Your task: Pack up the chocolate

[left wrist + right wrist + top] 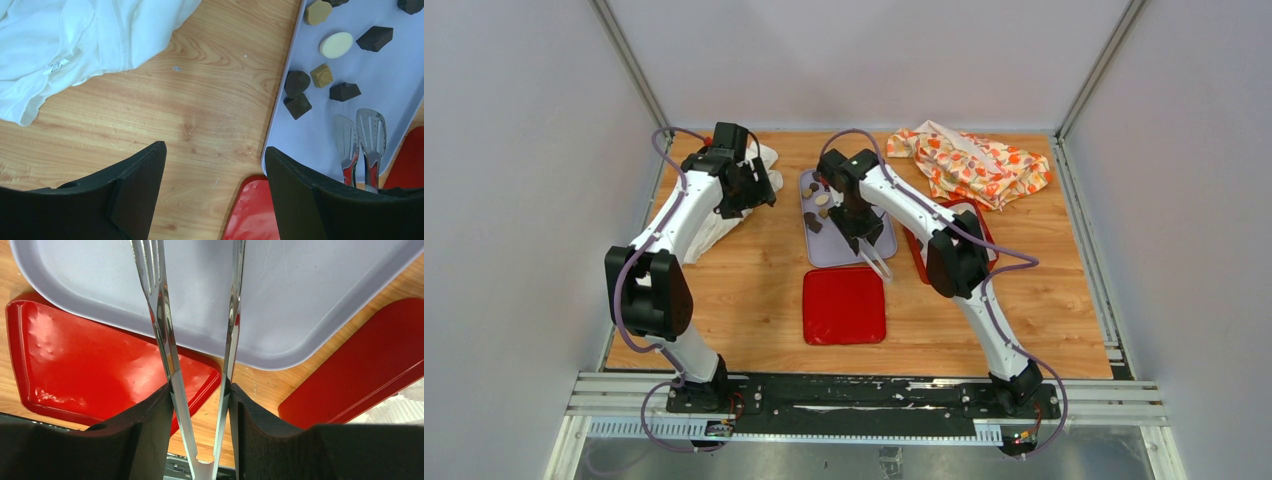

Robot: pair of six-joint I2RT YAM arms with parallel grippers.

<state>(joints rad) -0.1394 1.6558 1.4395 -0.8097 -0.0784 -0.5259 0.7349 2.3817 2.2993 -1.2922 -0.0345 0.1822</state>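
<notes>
Left wrist camera is catching the chocolate (297,82) on the lilac tray (390,75), toward two o'clock from the spread left gripper (215,155). Right wrist camera, missing those pieces, is showing the right gripper (200,390) pinching the tongs (162,330).

I've got the chocolate (818,206) loose on the lilac tray (320,145), bunched toward its far-left end. From the left wrist I see a cream-white oval (336,45) lying flat, a tan square (322,75) nearby, and dark brown blocks (375,38) scattered around them, with two dark pieces (297,83) just beside each other.
</notes>
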